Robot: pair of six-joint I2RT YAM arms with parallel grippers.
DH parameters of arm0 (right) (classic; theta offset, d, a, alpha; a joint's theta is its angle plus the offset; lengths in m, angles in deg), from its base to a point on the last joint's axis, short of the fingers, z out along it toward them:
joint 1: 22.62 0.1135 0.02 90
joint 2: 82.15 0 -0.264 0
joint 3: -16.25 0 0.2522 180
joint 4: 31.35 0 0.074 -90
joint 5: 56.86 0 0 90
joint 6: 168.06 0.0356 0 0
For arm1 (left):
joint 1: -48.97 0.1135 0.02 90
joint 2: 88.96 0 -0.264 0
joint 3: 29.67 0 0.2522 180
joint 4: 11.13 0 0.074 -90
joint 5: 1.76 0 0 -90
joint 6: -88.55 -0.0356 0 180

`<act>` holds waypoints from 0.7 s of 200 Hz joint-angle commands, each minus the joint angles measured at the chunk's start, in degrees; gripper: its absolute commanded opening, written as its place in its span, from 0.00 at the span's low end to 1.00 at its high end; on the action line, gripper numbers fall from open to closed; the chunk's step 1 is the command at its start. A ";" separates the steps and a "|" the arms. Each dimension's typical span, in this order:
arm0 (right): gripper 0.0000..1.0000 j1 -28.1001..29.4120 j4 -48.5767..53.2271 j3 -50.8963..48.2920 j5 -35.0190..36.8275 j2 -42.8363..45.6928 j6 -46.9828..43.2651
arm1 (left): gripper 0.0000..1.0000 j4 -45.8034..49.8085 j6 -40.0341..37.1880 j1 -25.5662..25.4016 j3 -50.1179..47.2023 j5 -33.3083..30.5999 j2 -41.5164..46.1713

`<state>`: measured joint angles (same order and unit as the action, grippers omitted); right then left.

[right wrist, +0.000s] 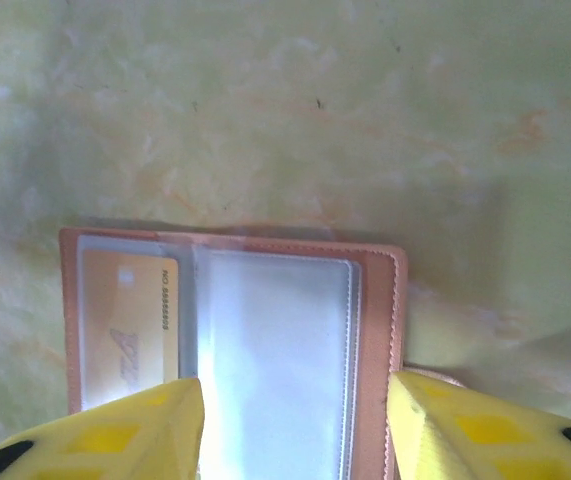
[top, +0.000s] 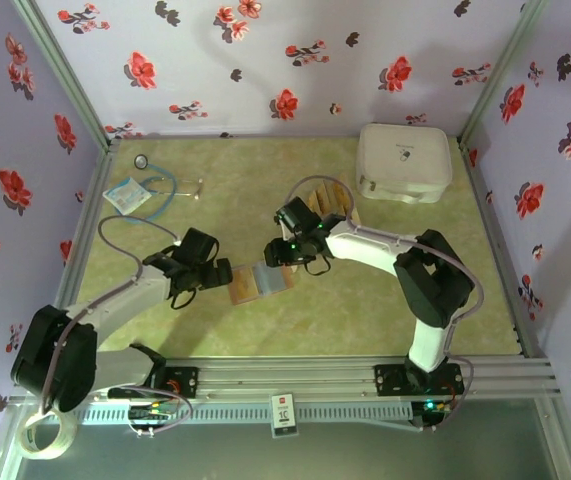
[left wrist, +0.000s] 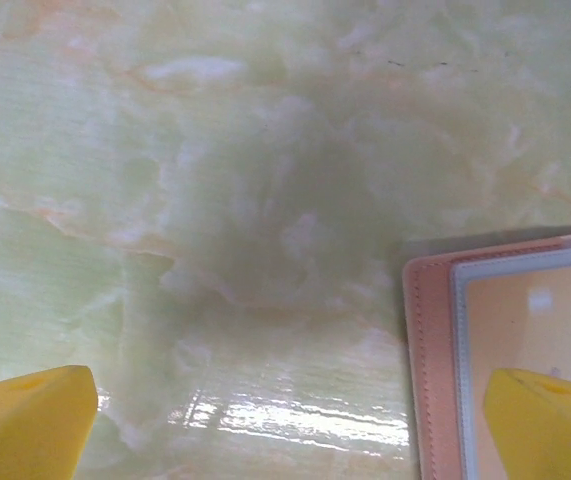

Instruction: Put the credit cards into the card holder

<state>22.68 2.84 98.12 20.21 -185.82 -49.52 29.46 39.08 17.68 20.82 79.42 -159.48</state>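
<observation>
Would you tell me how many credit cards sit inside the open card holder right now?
1: a credit card in the left sleeve of the card holder; the clear sleeve beside it looks empty. Others may hide underneath.

A credit card bears a number (mostly eights, blurred); a rail tag reads "1C".

The open card holder fills the middle of the table between my left end effector and right end effector, both close over it. Bare surface lies free to the near right. The white case blocks the far right corner, loose cards crowd behind my right arm, and a stethoscope lies far left.
</observation>
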 commanded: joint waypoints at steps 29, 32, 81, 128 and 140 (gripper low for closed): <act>0.54 0.32 -3.06 -1.85 -2.10 -0.34 0.99 | 1.00 -1.27 3.13 -3.44 -2.54 1.33 -0.14; 0.54 0.32 -3.07 -1.83 -2.07 -0.40 1.00 | 1.00 -1.43 3.35 -3.60 -2.73 1.35 -0.30; 0.54 0.48 -3.33 -2.10 -2.20 -1.45 1.16 | 1.00 -4.13 3.84 -5.54 -2.84 1.10 -2.89; 0.54 0.83 -3.41 -2.02 -2.22 -2.61 1.09 | 1.00 -4.57 3.80 -6.22 -2.56 -0.20 -5.07; 0.55 0.89 -3.20 -1.94 -2.18 -3.04 0.95 | 1.00 -4.47 3.77 -6.29 -2.59 -0.70 -5.33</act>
<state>23.03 -0.26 96.64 18.66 -187.35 -49.02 25.35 41.92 11.96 18.24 80.36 -163.85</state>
